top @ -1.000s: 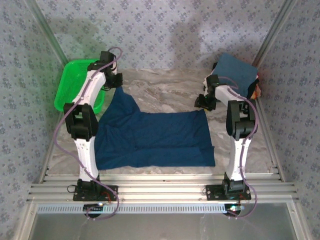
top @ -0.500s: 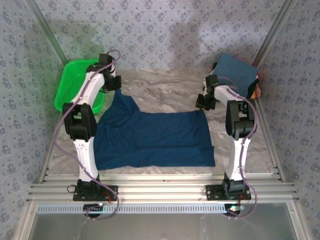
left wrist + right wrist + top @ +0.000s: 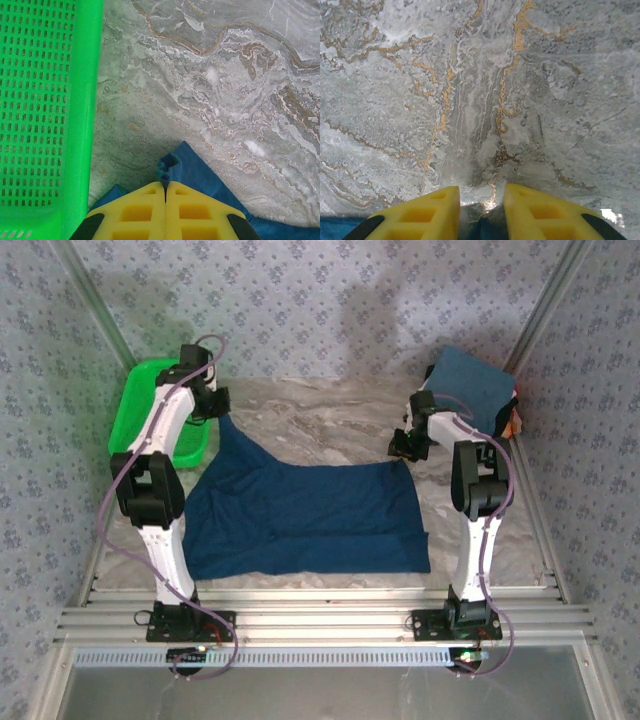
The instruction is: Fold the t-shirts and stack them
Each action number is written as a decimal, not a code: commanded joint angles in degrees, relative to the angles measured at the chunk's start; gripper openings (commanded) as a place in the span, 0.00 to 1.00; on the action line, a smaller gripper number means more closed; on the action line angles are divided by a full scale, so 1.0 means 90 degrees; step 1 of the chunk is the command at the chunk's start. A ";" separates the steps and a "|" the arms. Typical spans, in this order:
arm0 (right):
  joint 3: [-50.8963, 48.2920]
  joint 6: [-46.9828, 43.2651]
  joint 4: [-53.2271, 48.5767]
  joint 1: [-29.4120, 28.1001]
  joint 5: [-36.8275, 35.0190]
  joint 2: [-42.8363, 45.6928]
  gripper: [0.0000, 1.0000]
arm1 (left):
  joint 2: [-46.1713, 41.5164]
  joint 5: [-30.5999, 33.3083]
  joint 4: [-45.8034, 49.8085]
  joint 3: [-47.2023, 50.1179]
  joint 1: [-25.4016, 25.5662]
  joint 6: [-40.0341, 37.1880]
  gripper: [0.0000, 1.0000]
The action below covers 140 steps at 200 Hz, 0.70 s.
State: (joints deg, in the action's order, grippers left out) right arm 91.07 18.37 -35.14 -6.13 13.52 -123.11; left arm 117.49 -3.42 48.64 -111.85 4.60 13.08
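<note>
The left hand (image 3: pixel 165 186) is closed, its yellow fingers (image 3: pixel 135 210) pressed together on a small pinched fold of the dark navy t-shirt (image 3: pixel 300 515), taken at the shirt's far-left corner. That corner is drawn out into a point towards the green plastic mesh basket (image 3: pixel 89 100), just beside it, and this pull is judged to be meant to tension and flatten the cloth before a fold is made. The right hand (image 3: pixel 481 192) is held at the far-right corner of the same shirt with its fingers a narrow way apart; a sliver of blue cloth is seen low in the gap, but no grip is judged to be made there. The shirt is spread flat in the middle of the marbled counter (image 3: pixel 320 425), between the two arms. Its long axis is laid left to right across the counter, with one long edge towards the arm bases; which end is the collar cannot be told. A teal-blue folded shirt (image 3: pixel 480 385) is set on a pile at the far-right corner, well apart from the spread shirt, presumably where finished folds are stacked.
</note>
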 commanded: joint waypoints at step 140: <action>-0.0538 -0.0647 -0.0356 0.0303 0.0273 0.0386 0.18 | -0.0391 -0.0011 -0.0116 0.0427 -0.0005 0.0003 0.00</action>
State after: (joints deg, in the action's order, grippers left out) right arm 87.88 13.80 -35.38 -4.10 14.61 -121.27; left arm 116.99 -3.38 47.75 -108.36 4.60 13.08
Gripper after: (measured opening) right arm 0.208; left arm 0.041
